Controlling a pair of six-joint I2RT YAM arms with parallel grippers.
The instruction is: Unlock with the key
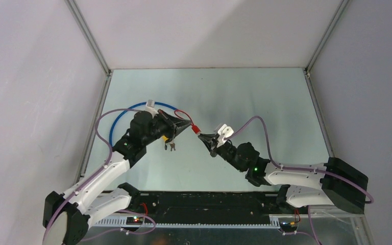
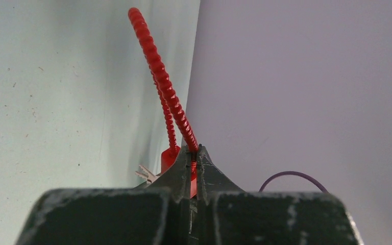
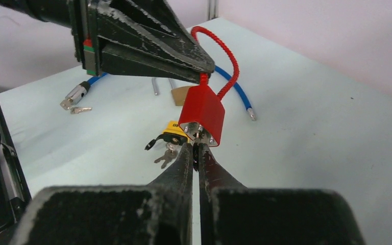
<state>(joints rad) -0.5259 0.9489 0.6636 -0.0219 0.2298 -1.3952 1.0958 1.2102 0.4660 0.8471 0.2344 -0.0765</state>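
A red padlock with a red ribbed cable shackle hangs in the air over the table. My left gripper is shut on the cable just above the lock body; the left wrist view shows its tips pinching the cable. My right gripper is shut, its tips right at the lock's underside, where a sliver of the silver key shows at the keyhole. Most of the key is hidden between the fingers. In the top view the right gripper meets the lock.
A yellow padlock with loose keys lies on the table below the red lock. A blue cable lock curves at the back left, with a brass padlock beside it. Walls enclose the table.
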